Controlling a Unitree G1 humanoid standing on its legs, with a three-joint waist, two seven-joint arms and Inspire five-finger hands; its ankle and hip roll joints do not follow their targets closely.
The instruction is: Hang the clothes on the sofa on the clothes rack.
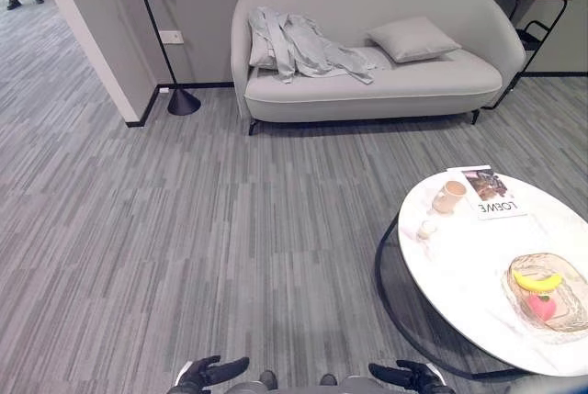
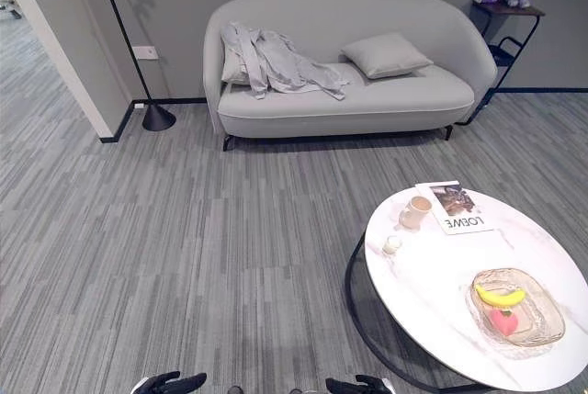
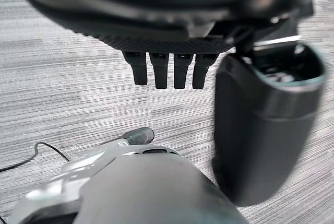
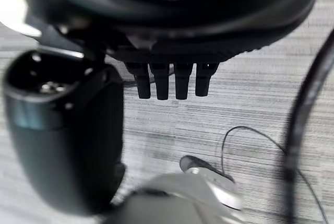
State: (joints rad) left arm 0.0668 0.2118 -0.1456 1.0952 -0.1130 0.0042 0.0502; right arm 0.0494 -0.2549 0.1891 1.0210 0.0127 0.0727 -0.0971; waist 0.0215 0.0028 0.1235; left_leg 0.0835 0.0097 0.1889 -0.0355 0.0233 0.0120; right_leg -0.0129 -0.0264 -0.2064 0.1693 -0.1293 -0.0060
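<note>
A pale grey garment (image 1: 299, 45) lies crumpled over the left part of a light grey sofa (image 1: 386, 86) against the far wall, draped partly up the backrest. My left hand (image 1: 207, 374) and right hand (image 1: 409, 376) hang low at the near edge of the eye views, far from the sofa. In the wrist views the left hand's fingers (image 3: 168, 70) and the right hand's fingers (image 4: 172, 80) point straight down at the carpet, holding nothing.
A round white table (image 1: 459, 275) stands at the near right with a cup (image 1: 449, 197), a magazine (image 1: 487, 192) and a glass fruit bowl (image 1: 548, 293). A cushion (image 1: 412, 39) sits on the sofa. A floor lamp base (image 1: 183, 102) and a wall corner (image 1: 96, 45) stand left of the sofa. A side shelf (image 1: 537, 17) stands right of it.
</note>
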